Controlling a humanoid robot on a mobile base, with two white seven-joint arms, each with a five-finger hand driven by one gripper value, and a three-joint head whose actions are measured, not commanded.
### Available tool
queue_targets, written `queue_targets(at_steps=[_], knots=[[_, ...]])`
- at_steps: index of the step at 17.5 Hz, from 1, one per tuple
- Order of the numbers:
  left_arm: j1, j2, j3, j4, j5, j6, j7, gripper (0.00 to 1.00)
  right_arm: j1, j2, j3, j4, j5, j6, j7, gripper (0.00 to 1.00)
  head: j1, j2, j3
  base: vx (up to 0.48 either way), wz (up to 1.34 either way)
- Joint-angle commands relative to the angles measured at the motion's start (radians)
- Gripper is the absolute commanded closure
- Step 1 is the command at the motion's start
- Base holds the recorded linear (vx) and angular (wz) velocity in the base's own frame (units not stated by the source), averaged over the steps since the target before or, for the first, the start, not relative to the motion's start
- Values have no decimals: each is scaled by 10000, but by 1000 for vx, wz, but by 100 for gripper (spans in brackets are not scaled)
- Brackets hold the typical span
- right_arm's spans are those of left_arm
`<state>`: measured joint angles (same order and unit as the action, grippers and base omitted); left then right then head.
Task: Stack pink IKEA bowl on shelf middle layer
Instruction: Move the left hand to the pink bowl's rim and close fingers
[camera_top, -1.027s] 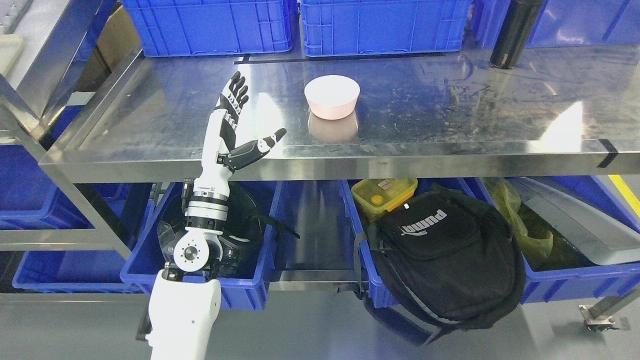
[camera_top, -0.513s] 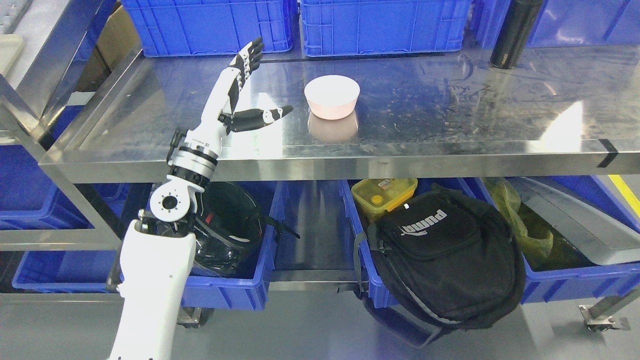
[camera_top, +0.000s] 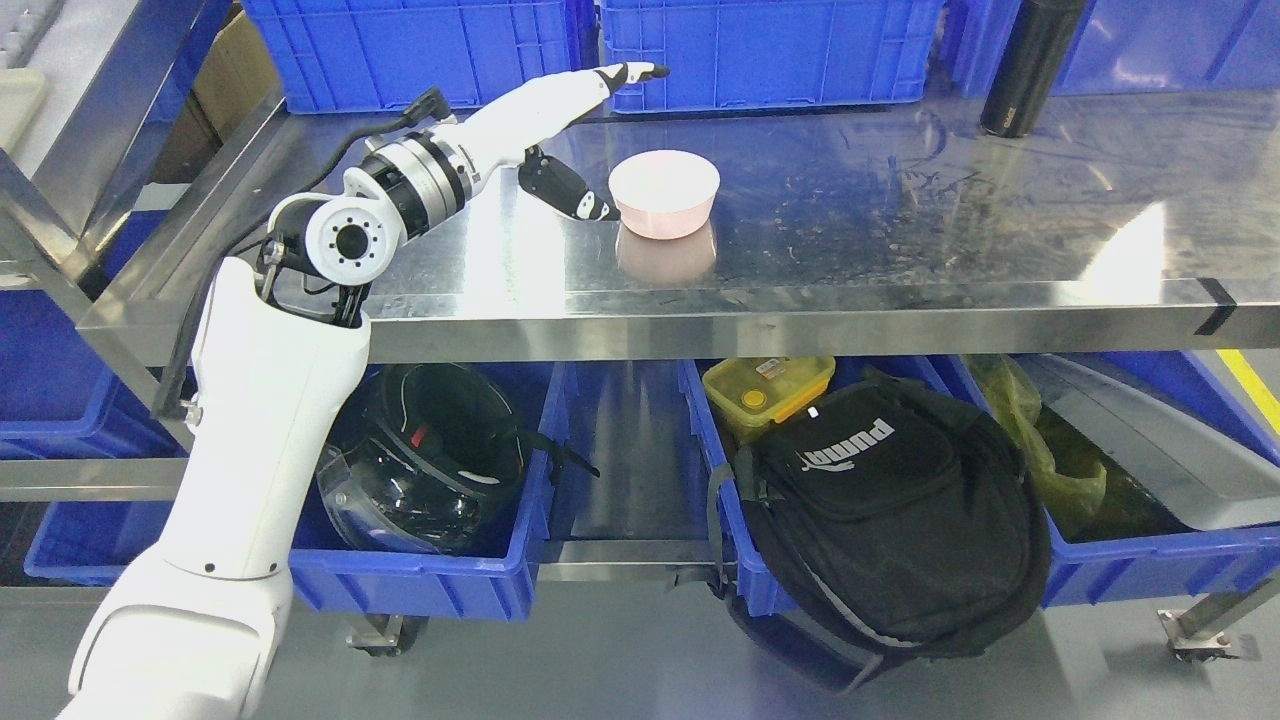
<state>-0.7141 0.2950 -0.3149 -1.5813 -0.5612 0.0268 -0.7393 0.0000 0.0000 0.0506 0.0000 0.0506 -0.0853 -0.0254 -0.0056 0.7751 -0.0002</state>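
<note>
Steel shelf (camera_top: 900, 300) is reached over from the lower left by the left hand (camera_top: 560, 130), whose fingers (camera_top: 630, 73) are stretched out straight and spread from the thumb (camera_top: 565, 190), nothing being held. The thumb tip is seen just beside the left wall of the pink bowl (camera_top: 664, 193), which stands upright on the shelf surface. A black bottle (camera_top: 1030, 65) is placed well apart at the far right.

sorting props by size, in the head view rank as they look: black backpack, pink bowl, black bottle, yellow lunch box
1. black backpack, by far
2. yellow lunch box, partly hidden, and pink bowl: too close to rank
3. black bottle, top cropped, farther back
</note>
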Motion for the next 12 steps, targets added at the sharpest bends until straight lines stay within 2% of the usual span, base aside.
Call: queue_targets(at_steps=[1,8,12], knots=[[-713,655,-1959,196,-2162,-7,-613,3,215,-175,0,-175,0,24,-7,0,0,0,0,0,0],[-759,471,-2189,1222,-2840,-7,-1458,7,215,-175,0,-175,0,24,-7,0,0,0,0,0,0],[-1018,-218,-2189,2235,-2886,-69,-1381,11,215,-175,0,-175,0,24,-7,0,0,0,0,0,0]])
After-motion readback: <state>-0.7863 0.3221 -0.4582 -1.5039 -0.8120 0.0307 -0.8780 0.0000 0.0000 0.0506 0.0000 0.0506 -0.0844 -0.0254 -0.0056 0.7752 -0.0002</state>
